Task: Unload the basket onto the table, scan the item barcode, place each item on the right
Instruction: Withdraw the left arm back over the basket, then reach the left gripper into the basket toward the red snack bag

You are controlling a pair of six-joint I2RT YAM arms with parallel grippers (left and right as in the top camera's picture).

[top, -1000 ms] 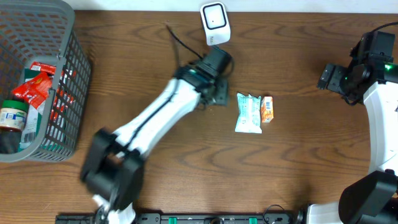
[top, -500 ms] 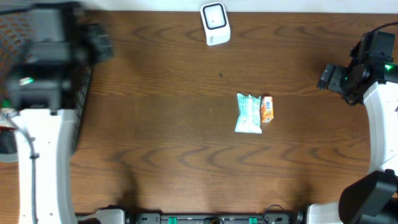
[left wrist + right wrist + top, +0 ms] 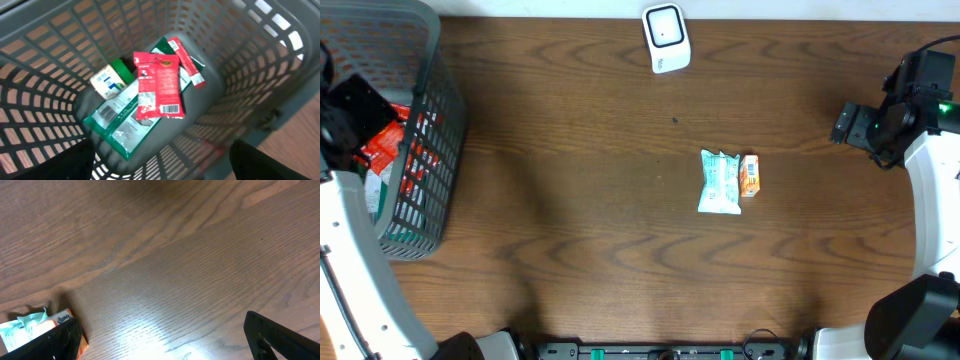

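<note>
Left claw is spread wide and empty, hanging over the grey basket at nine o'clock, with a red packet topmost inside. Right claw is spread too, at three o'clock. Mint packet and orange box lie side by side mid-desk; the scanner is at twelve.

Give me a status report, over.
Left gripper open over basket, empty. Right gripper open, empty. Red packet tops basket pile. Scanner unobstructed.
</note>
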